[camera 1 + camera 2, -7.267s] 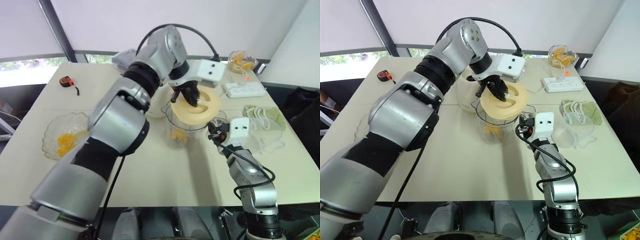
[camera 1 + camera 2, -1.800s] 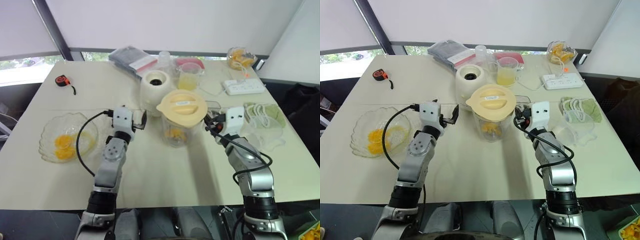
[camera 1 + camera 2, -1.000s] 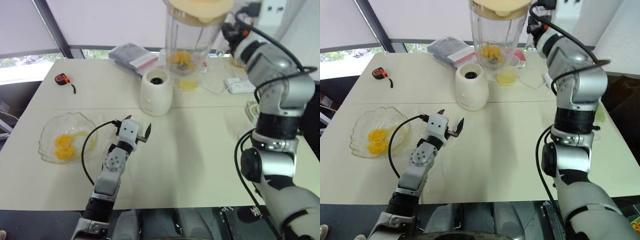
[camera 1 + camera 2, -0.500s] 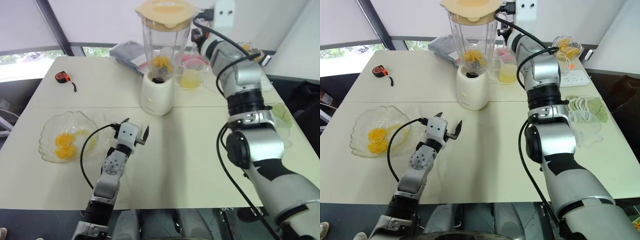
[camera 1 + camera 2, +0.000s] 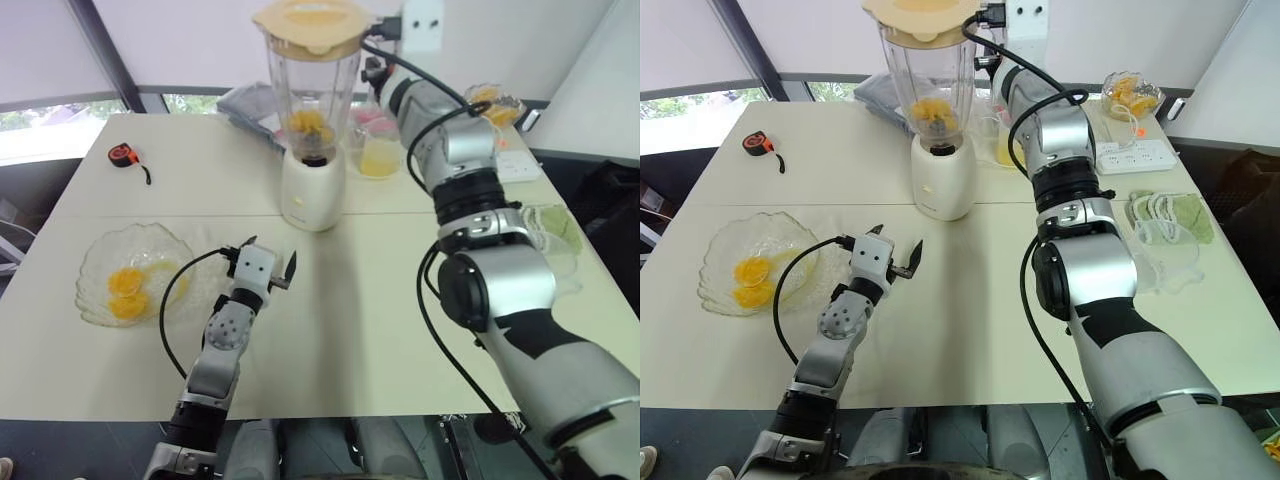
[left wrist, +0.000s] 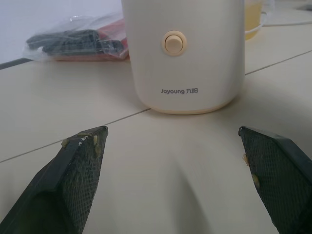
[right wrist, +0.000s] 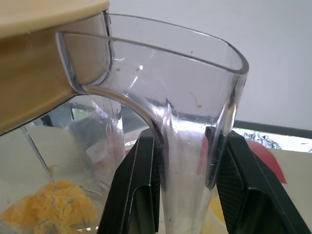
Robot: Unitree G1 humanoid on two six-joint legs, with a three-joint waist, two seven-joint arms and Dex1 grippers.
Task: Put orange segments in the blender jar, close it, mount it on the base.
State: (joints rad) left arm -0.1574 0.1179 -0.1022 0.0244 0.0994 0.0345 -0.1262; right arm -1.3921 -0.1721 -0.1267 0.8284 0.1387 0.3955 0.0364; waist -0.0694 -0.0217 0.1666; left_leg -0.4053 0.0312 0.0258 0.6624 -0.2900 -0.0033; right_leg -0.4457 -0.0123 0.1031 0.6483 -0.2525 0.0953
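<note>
right gripper clamped on handle of blender jar; jar held just above the base, orange segments inside, beyond the fingers | left gripper spread wide, empty; base just ahead | risk: jar not locked; releasing could tip it

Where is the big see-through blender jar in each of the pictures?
Left eye view: blender jar at top centre, held just above the cream base.
Right eye view: top centre-left, just above the same base.
Left wrist view: the base's button side faces the camera.
Right wrist view: the jar's clear handle sits between the right gripper fingers.
Shared landmark: the cream base.
</note>
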